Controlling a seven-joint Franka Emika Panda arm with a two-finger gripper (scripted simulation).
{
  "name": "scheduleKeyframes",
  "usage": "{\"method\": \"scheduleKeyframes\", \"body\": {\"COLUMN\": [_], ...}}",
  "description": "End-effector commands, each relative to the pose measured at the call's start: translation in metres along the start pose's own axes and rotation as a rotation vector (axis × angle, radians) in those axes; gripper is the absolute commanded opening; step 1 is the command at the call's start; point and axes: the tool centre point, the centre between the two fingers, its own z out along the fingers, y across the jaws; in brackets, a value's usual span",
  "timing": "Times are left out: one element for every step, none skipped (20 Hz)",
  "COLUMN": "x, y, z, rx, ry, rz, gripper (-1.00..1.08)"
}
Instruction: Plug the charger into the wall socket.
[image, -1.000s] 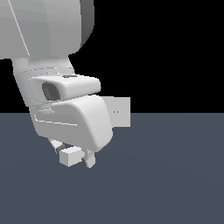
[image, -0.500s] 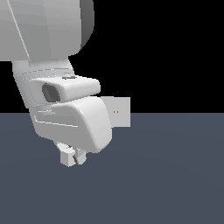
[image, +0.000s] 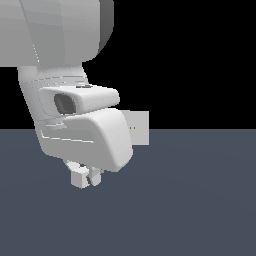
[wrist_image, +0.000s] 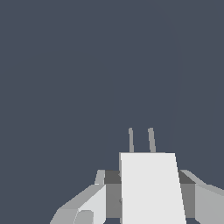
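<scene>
Since the earlier frames the arm (image: 80, 125) had risen slightly, lifting the charger (image: 79, 178) with it; a second ago the block rested unheld between the open fingers, and half a second ago it was still in the same place, with the fingers closed on it. The socket (image: 137, 128) had not moved.

In the exterior view the arm's bulky white body filled the exterior view's left and upper part, with most of the hand in plain view. Below it the charger showed as a small off-white block, held clear of the dark grey tabletop. The socket stood upright at the far edge of the tabletop, partly hidden behind the arm, with its two tiny orange holes just visible beside the housing. Charger and socket were apart.

In the wrist view the charger (wrist_image: 151, 188) appeared as a pale rectangular block with two short grey prongs (wrist_image: 141, 140) projecting from its end over bare tabletop (wrist_image: 65, 65). The gripper (wrist_image: 148, 192) had its jaws clamped on the block, one finger (wrist_image: 94, 201) pressed against each side. The socket did not appear in this view.
</scene>
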Motion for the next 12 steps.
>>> {"method": "scheduleKeyframes", "body": {"x": [0.004,0.005,0.007,0.009,0.011,0.014,0.016,0.019,0.022,0.025,0.028,0.031], "y": [0.003,0.004,0.005,0.007,0.009,0.010,0.012,0.014,0.015,0.017,0.019,0.021], "z": [-0.002,-0.002,-0.003,-0.004,-0.005,-0.006,-0.008,-0.009,-0.010,-0.011,-0.013,-0.014], "rx": [0.007,0.011,0.015,0.019,0.024,0.029,0.035,0.040,0.046,0.052,0.058,0.064], "ry": [0.001,0.001,0.001,0.002,0.002,0.003,0.003,0.003,0.004,0.004,0.005,0.005], "rz": [-0.021,-0.032,-0.044,-0.058,-0.072,-0.088,-0.104,-0.120,-0.138,-0.156,-0.174,-0.193], "gripper": [-1.00,-1.00,-1.00,-1.00,-1.00,-1.00,-1.00,-1.00,-1.00,-1.00,-1.00,-1.00]}}
